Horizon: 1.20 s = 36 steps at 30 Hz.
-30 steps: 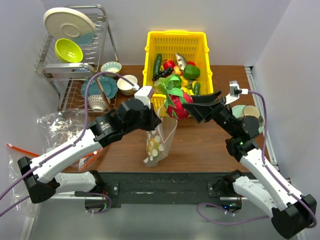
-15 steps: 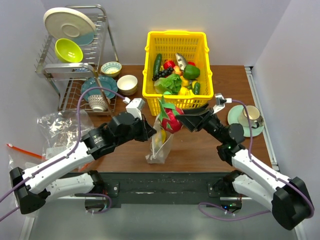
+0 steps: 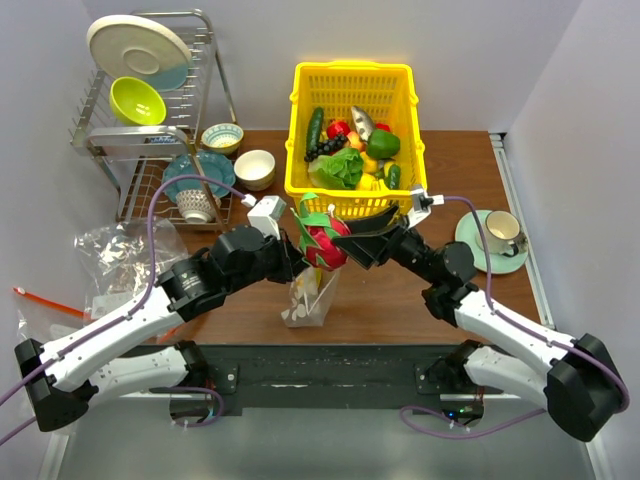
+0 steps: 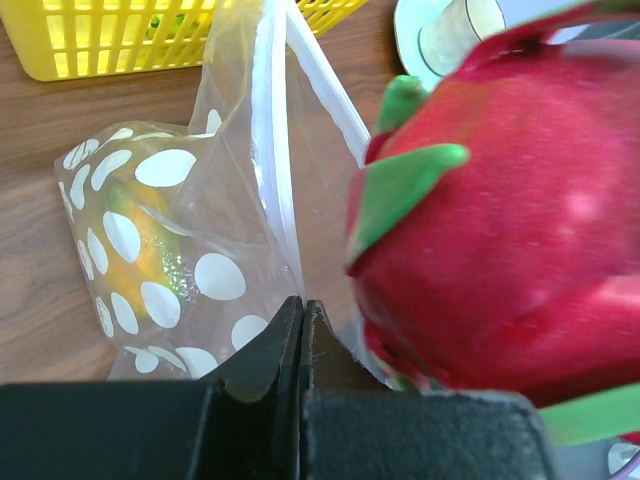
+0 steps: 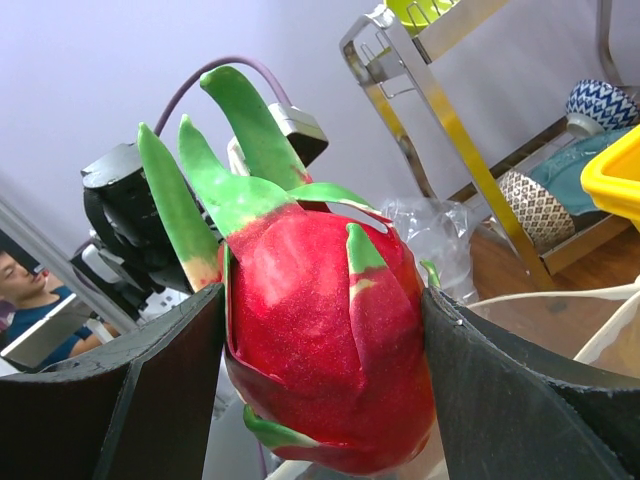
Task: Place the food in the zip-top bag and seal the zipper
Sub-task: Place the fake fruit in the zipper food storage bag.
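Both arms have come leftward and toward their bases over the last second, carrying the dragon fruit [image 3: 322, 243] and the bag [image 3: 305, 298] away from the yellow basket [image 3: 300, 110]. Right gripper [image 5: 320, 340]: jaws spread wide, clamped on the fruit's sides; fruit sits just above the bag mouth. Left gripper [image 4: 302, 318]: jaws pressed together, pinching the bag at its zipper [image 4: 270, 150], holding it upright on the table. Yellow-orange piece [image 4: 140, 245] lies inside the bag.

A brown wood-grain tabletop [image 3: 385, 305] occupies the centre of the enclosure. Plain pale walls bound it on three sides: back wall [image 3: 480, 50], left wall [image 3: 35, 170], right wall [image 3: 590, 130]. A black strip [image 3: 330, 362] runs along the near edge. Lighting is even, with soft shadows.
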{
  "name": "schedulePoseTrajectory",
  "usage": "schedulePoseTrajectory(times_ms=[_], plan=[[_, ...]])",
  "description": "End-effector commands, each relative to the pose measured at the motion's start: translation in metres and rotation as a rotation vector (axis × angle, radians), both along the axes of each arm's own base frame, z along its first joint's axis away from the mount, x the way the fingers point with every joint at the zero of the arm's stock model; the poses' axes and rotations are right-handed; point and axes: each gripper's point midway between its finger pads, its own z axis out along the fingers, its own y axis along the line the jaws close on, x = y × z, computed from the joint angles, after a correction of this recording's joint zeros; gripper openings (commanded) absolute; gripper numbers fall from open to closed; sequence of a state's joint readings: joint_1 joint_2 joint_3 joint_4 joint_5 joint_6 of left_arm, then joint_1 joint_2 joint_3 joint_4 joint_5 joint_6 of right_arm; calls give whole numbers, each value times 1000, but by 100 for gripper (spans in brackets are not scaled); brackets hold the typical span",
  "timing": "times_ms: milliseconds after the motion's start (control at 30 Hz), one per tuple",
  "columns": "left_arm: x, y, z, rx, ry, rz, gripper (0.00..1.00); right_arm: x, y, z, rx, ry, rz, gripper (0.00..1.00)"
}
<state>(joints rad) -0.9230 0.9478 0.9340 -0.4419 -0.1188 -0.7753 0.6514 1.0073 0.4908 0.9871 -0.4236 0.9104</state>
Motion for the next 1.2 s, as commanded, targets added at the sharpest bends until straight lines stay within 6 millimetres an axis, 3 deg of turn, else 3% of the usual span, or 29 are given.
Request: schedulePoseTrajectory(times_ms=[0, 200, 267, 400, 533, 600, 633, 733, 933, 967, 1000, 1067, 1100, 1167], plan=[[3, 0, 15, -41, -30, 14, 0, -1, -4, 31, 108, -95, -31, 0], [3, 6, 27, -63, -53, 30, 0, 1, -5, 0, 102, -63, -52, 0], [3, 8, 28, -63, -55, 37, 0, 2, -7, -9, 84, -53, -65, 11], [3, 9, 32, -61, -58, 38, 0, 6, -4, -26, -18, -42, -88, 23], [3, 9, 35, -71, -63, 40, 0, 7, -8, -30, -85, -51, -122, 23], [3, 9, 38, -78, -69, 42, 0, 11, -7, -46, -175, -33, -140, 25], [4, 9, 40, -79, -74, 42, 0, 10, -7, -41, -190, -49, -138, 42], [6, 9, 42, -73, -77, 46, 0, 11, -6, -52, -299, -46, -138, 69], [7, 6, 41, -64, -74, 41, 0, 13, -12, -47, -448, -32, -159, 76], [7, 6, 41, -63, -73, 41, 0, 14, -14, -54, -494, -12, -161, 80], [7, 6, 41, -64, -75, 41, 0, 13, -15, -43, -496, -27, -165, 81], [7, 7, 42, -64, -76, 44, 0, 13, -18, -47, -540, -16, -166, 86], [7, 7, 42, -66, -77, 44, 0, 14, -19, -37, -535, -26, -179, 87], [7, 7, 43, -65, -78, 45, 0, 12, -21, -36, -551, -23, -177, 90]])
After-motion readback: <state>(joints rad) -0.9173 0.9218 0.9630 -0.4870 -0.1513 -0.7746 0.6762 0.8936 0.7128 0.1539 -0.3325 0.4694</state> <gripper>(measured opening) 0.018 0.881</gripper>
